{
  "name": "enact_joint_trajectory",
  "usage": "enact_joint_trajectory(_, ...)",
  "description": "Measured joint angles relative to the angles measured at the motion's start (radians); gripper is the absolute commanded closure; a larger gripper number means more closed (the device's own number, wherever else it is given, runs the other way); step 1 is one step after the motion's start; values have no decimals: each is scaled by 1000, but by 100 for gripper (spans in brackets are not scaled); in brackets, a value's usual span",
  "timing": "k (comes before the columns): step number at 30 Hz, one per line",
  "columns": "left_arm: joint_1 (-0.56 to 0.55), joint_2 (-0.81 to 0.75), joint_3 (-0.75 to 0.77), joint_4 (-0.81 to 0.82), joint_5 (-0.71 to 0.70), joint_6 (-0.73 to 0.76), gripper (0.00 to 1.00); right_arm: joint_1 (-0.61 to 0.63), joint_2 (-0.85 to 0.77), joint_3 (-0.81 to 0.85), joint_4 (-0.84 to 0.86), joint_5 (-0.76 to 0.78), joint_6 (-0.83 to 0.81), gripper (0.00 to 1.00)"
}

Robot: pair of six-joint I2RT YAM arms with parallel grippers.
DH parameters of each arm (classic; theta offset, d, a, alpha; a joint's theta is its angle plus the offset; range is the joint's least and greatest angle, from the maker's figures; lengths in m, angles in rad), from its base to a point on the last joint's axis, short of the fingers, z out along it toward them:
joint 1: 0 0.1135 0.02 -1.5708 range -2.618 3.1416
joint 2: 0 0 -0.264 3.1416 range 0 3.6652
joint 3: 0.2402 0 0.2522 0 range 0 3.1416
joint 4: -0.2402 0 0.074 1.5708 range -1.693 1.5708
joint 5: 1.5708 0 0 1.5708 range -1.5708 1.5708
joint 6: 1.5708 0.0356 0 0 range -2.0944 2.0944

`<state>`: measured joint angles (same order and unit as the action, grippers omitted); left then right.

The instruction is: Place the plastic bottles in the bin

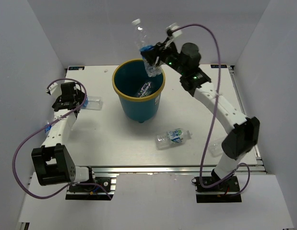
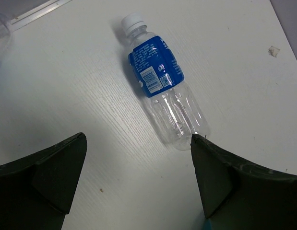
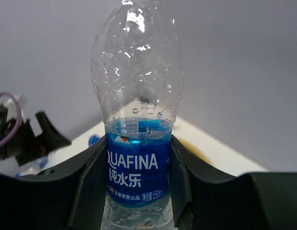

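The teal bin (image 1: pixel 120 92) with a yellow rim stands at the table's middle back, with one blue-labelled bottle (image 1: pixel 147 89) lying inside. My right gripper (image 1: pixel 151 56) is opening around a clear blue-labelled bottle (image 1: pixel 143 44), tilted above the bin's far rim; the right wrist view shows its fingers (image 3: pixel 90 182) against the label (image 3: pixel 137 172). My left gripper (image 1: pixel 77 103) is open at the left, low over a blue-labelled, white-capped bottle (image 2: pixel 160 81) lying on the table (image 1: pixel 93 103). A green-white labelled bottle (image 1: pixel 173 136) lies in front of the bin.
The white table (image 1: pixel 114 143) is enclosed by white walls on the left, back and right. A metal rail (image 1: pixel 162 167) runs along the near edge by the arm bases. A small scrap (image 2: pixel 273 50) lies on the table in the left wrist view.
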<state>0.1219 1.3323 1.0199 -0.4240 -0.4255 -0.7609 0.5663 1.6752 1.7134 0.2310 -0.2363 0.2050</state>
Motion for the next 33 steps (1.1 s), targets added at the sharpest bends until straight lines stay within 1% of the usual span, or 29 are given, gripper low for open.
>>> enact_joint_trajectory(1, 3, 9, 0, 3, 7, 0, 2, 13, 38, 12, -10, -13, 1, 44)
enact_joint_trajectory(2, 6, 19, 0, 5, 13, 0, 2, 25, 71, 24, -25, -24, 8, 39)
enact_joint_trajectory(3, 9, 27, 0, 6, 18, -2, 2, 35, 105, 35, -48, -34, 13, 29)
enact_joint_trajectory(4, 13, 35, 0, 6, 22, -5, 2, 42, 131, 39, -67, -40, 17, 16)
enact_joint_trajectory(5, 15, 43, 0, 7, 24, -8, 2, 51, 149, 39, -87, -47, 26, 11)
enact_joint_trajectory(10, 32, 93, 6, 19, 34, -25, 2, 61, 153, 43, -132, -47, 36, 11)
enact_joint_trajectory(16, 50, 206, 50, 45, 51, -55, 2, 56, 26, 30, -136, -38, 20, 11)
enact_joint_trajectory(21, 66, 339, 134, 77, 79, -64, 2, 54, -194, -140, -128, -1, -37, 10)
enact_joint_trajectory(24, 75, 432, 203, 106, 122, -64, 2, 55, -320, -286, -123, 77, -70, 10)
enact_joint_trajectory(28, 80, 526, 259, 150, 180, -65, 2, 43, -443, -492, -129, 210, -83, 10)
enact_joint_trajectory(33, 80, 631, 271, 210, 258, -71, 2, -10, -555, -691, -164, 300, -74, 11)
